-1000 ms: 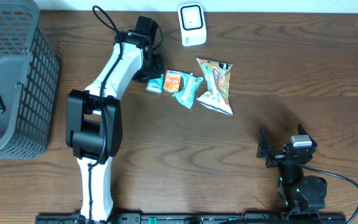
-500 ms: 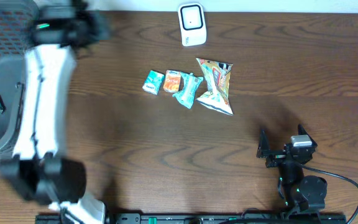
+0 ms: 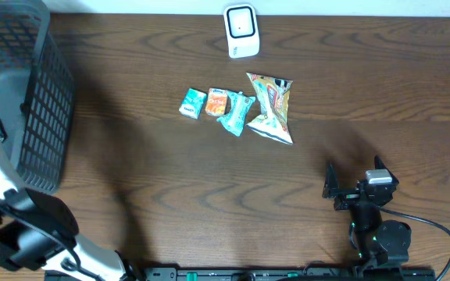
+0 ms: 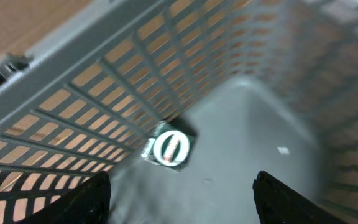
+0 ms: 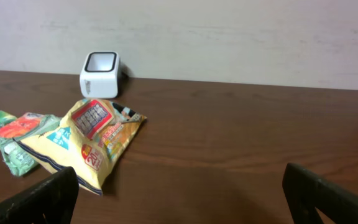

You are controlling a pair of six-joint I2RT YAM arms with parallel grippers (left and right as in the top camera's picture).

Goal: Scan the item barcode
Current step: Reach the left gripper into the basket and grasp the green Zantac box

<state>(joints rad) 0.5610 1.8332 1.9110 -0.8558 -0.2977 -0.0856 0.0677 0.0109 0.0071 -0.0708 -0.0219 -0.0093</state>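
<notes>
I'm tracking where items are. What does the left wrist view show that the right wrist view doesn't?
Left wrist only: the grey basket from inside, a round-labelled packet on its floor. Right wrist only: the white scanner, yellow snack bag and small packets on the table. Shared: no object; left gripper and right gripper each appear open, empty.
</notes>
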